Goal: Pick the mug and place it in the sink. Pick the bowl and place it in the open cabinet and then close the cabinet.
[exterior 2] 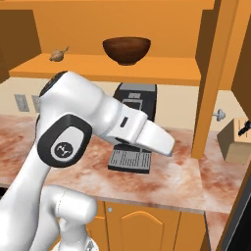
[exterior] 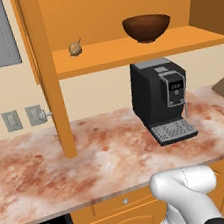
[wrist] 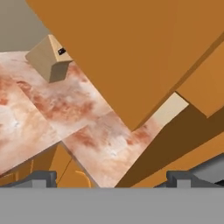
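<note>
The dark brown bowl (exterior: 146, 27) (exterior 2: 126, 49) stands upright on the inner shelf (exterior: 125, 51) of the orange wall cabinet (exterior 2: 108, 68). Both cabinet doors hang open: the left one (exterior: 44, 68) in the left base view, the right one (exterior 2: 215, 73) with its silver knob in the right base view. In the hand view my gripper (wrist: 111, 178) is open with nothing between its fingertips (wrist: 41, 177). It looks at a large orange door panel (wrist: 131, 52) close above the marble counter. The mug and the sink are out of view.
A black coffee machine (exterior: 160, 99) (exterior 2: 135, 100) stands on the reddish marble counter (exterior: 90, 157) below the shelf. A small tan bulb (exterior: 75, 48) (exterior 2: 57, 55) lies on the shelf left of the bowl. A tan knife block (exterior 2: 235, 139) (wrist: 48, 59) sits at the right.
</note>
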